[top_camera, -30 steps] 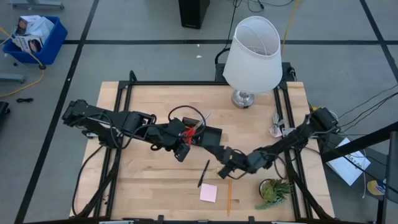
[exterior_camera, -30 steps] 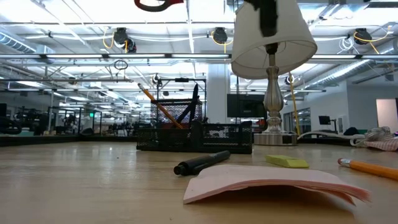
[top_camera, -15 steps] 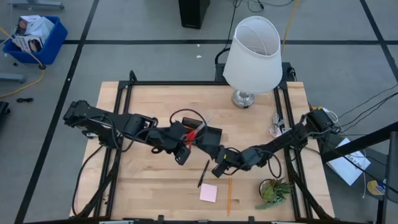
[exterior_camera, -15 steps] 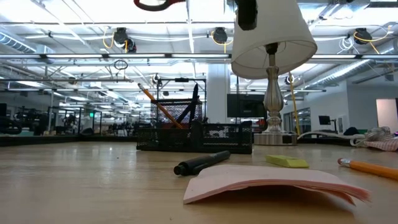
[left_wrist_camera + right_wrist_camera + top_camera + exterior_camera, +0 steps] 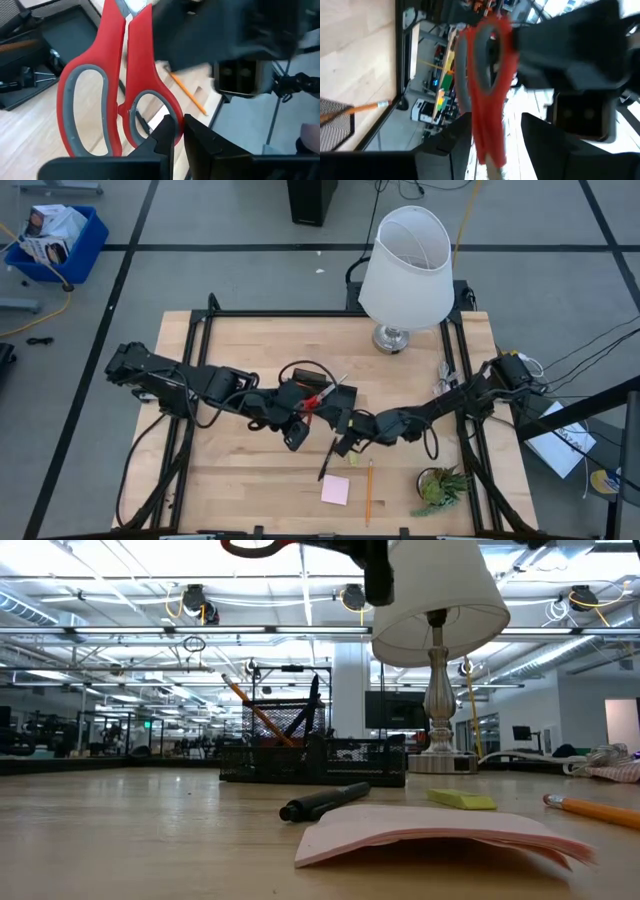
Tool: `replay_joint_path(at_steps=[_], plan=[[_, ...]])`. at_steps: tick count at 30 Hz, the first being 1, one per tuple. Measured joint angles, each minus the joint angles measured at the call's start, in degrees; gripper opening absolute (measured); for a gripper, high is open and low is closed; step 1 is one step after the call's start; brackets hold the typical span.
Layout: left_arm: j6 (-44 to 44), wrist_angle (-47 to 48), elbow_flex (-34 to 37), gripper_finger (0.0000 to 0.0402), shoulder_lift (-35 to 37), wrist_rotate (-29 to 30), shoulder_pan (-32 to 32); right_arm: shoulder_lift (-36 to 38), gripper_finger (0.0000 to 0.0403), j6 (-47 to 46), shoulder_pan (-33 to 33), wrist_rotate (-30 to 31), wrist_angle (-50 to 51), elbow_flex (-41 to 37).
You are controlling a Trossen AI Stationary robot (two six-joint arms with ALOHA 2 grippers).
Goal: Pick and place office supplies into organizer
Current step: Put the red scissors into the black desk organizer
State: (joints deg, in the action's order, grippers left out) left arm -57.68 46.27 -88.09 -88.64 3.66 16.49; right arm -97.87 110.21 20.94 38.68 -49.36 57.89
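Left fingers (image 5: 175, 131) pinched the red scissors (image 5: 107, 85) by a handle loop; right fingers (image 5: 492, 135) stood spread around their handles, above the organizer (image 5: 338, 396)

Red-handled scissors (image 5: 318, 396), grey-lined loops, blades closed, held above the table over the organizer (image 5: 335, 402), a black mesh tray holding 1 slanted orange pencil (image 5: 255, 710). On the wood nearer the front: black pen (image 5: 328, 458), pink sticky-note pad (image 5: 335, 489), orange pencil (image 5: 368, 492), yellow-green eraser (image 5: 460, 800)
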Motion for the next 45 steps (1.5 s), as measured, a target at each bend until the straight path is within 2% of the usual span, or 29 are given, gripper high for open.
replay_joint_path(at_steps=[6, 9, 13, 17, 22, 26, 33, 37, 41, 45], plan=[[0.1, -0.2, 0.0, 0.0012, 0.0, 0.3, 0.3, -0.9, 0.0153, 0.0, -1.6, -1.5, 0.1, 0.0], [0.1, -0.3, 0.0, 0.0019, 0.0, 0.5, 0.4, -1.0, 0.0139, -0.3, -1.7, -3.5, -0.1, 0.0], [0.5, -0.5, 0.0, 0.0039, 0.0, 0.4, 0.4, -1.0, 0.0097, -4.6, -1.8, -3.8, -1.4, 0.0], [0.9, -1.2, -0.1, 0.0031, 0.0, 0.4, 0.4, -1.0, 0.0032, -4.1, -1.8, -1.9, -3.0, -0.1], [2.5, -2.7, -0.1, 0.0020, 0.0, 0.4, 0.5, -1.0, 0.0028, -4.9, -1.4, -0.2, -3.2, 0.0], [4.0, -2.6, -0.1, 0.0047, 0.0, 0.0, 0.3, -1.0, 0.0030, -6.5, -1.0, 1.0, -2.4, 0.0], [7.5, -2.6, -0.1, 0.0144, 0.0, -1.8, 0.2, -1.0, 0.0030, -9.4, -0.6, 3.9, 0.0, 0.0], [10.0, -1.8, -0.1, 0.0185, 1.5, -1.8, 0.3, -1.0, 0.0034, -16.3, -0.6, 6.1, 2.5, 0.0], [16.2, -1.3, -0.1, 0.0202, 4.0, 3.4, 2.0, -1.0, 0.0031, -27.6, -0.7, 5.9, 2.9, 0.0], [24.2, -1.3, -0.1, 0.0202, 6.0, 11.4, 5.9, -1.0, 0.0034, -40.1, -0.6, 0.2, 3.0, 0.0]])
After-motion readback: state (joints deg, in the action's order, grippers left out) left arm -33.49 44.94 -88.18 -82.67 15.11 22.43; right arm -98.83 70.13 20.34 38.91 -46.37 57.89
